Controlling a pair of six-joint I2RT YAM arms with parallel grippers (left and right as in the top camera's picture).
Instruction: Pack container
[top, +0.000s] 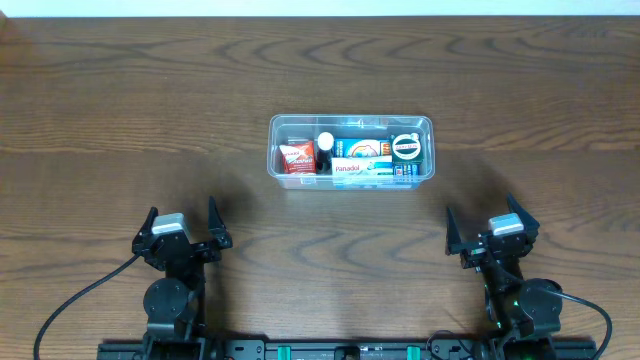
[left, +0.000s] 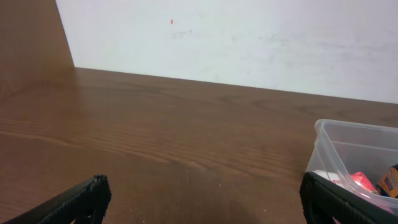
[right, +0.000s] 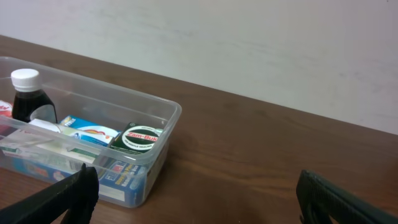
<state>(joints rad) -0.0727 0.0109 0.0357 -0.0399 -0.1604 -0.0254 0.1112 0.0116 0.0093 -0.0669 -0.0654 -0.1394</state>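
Observation:
The clear plastic container (top: 350, 120) sits at the table's middle, a little toward the far side. Inside it lie a red packet (top: 296, 157), a dark bottle with a white cap (top: 325, 148), blue and white boxes (top: 362, 168) and a green box with a round white label (top: 406, 148). My left gripper (top: 182, 224) rests near the front left, open and empty, well short of the container (left: 348, 140). My right gripper (top: 492, 230) rests near the front right, open and empty too. In the right wrist view the container (right: 165, 134) with the bottle (right: 26, 96) and the green box lies to the left, ahead of my fingers.
The brown wooden table (top: 120, 120) stretches bare all around the container. A white wall (left: 249, 43) rises behind the table's far edge. Black cables (top: 70, 305) run from both grippers toward the front edge.

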